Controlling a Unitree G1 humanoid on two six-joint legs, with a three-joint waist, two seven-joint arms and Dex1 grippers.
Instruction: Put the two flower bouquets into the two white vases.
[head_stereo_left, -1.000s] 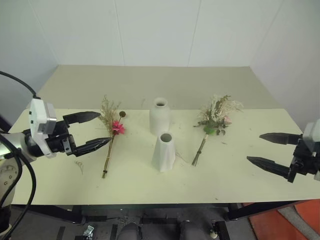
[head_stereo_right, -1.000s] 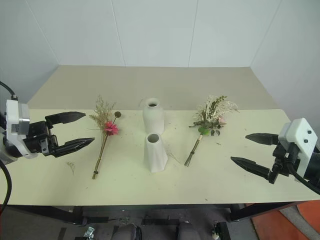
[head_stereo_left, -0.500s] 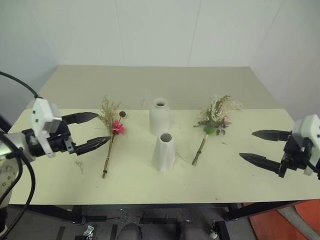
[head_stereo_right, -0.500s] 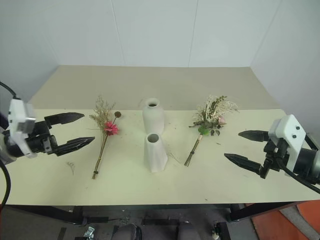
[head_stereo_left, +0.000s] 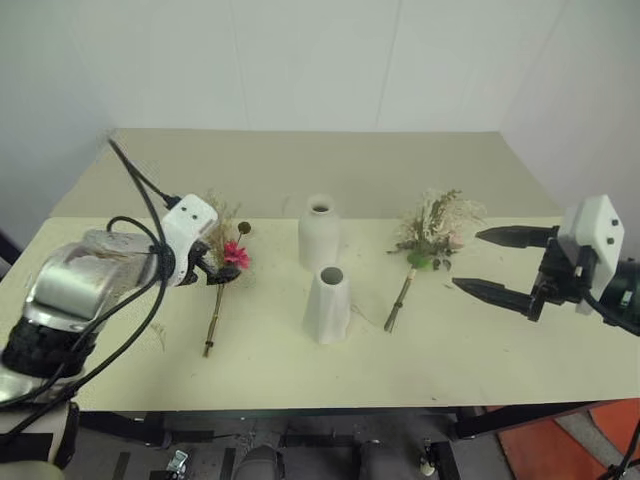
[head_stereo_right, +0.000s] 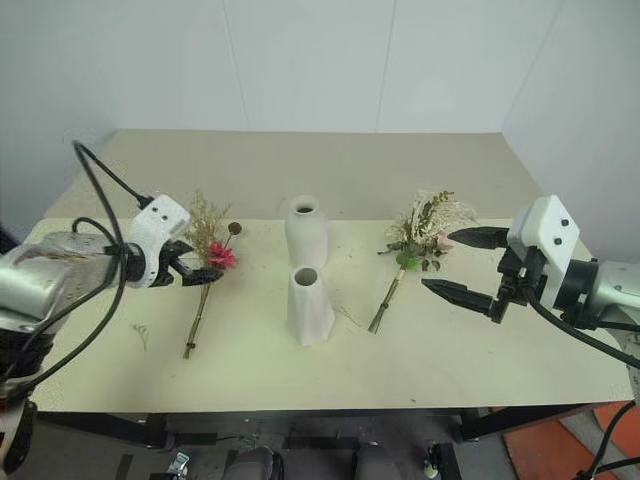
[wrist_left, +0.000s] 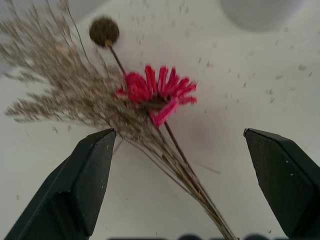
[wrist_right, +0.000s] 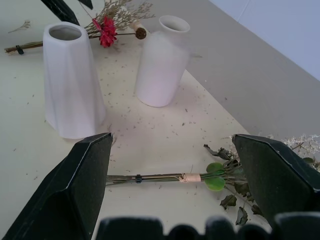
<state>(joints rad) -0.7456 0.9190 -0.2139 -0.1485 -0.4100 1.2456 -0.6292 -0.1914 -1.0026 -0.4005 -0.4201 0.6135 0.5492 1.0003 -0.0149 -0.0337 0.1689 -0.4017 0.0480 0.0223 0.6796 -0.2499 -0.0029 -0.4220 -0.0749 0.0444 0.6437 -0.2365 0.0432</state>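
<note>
The slim bouquet (head_stereo_left: 226, 262) with its pink bloom (wrist_left: 157, 95), tan grasses and brown seed ball lies on the table's left. My left gripper (wrist_left: 177, 132) is open and tipped down over it, one finger on each side of the stems just below the bloom. The bushier cream and green bouquet (head_stereo_left: 438, 226) lies on the right, stem (wrist_right: 160, 177) towards the front. My right gripper (head_stereo_left: 467, 260) is open beside it, roughly level and pointing left, with nothing in it. Between the bouquets stand the rounded white vase (head_stereo_left: 320, 232) and, in front of it, the cone-shaped white vase (head_stereo_left: 329, 303).
The pale table (head_stereo_left: 500, 350) ends close in front, and a second tabletop (head_stereo_left: 300, 160) runs behind it to the white wall. A small loose sprig (head_stereo_left: 158, 330) lies near the front left. A black cable (head_stereo_left: 135, 180) loops over my left arm.
My left gripper has swung forward and tipped down over the slim bouquet. My right gripper has moved left towards the bushier bouquet. Both stayed open; nothing on the table moved.
</note>
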